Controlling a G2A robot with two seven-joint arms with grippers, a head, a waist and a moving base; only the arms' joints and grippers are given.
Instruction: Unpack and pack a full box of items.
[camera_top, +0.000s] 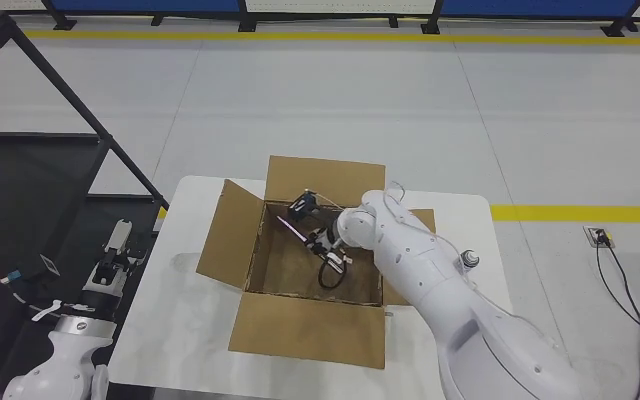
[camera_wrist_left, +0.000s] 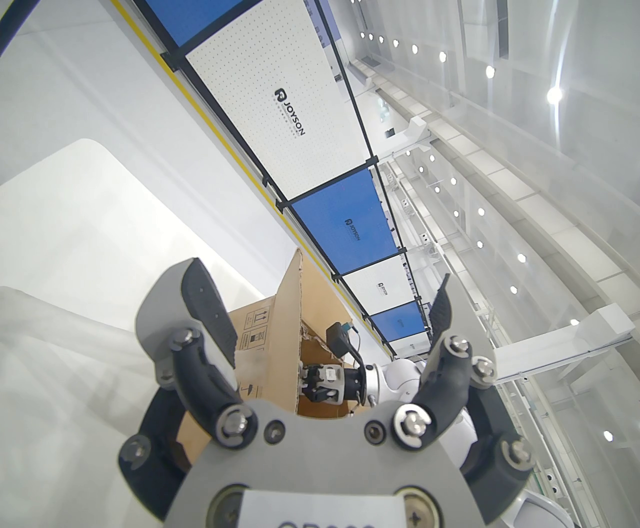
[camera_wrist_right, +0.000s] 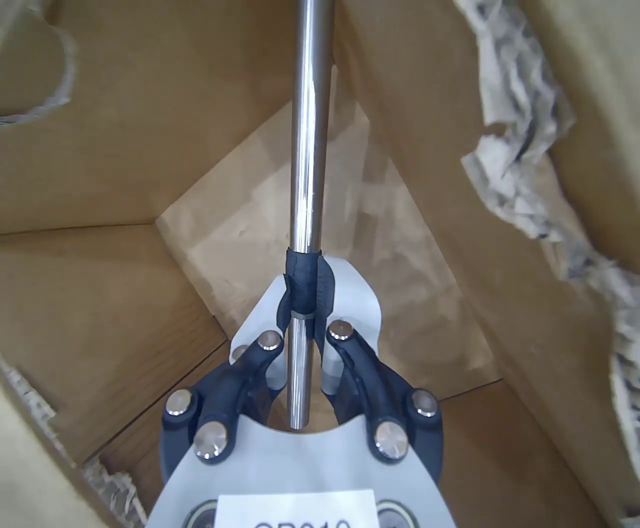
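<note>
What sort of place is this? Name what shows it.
Likely a factory or lab robot test cell: a yellow floor line, blue and white partition panels, and a cardboard box on a white table.

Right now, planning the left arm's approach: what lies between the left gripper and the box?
Top view: bare white table, then the box's outward-folded flap facing the open left gripper.

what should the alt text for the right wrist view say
The right end effector is shut on a shiny metal rod inside a cardboard box. The box floor is bare cardboard.
</note>
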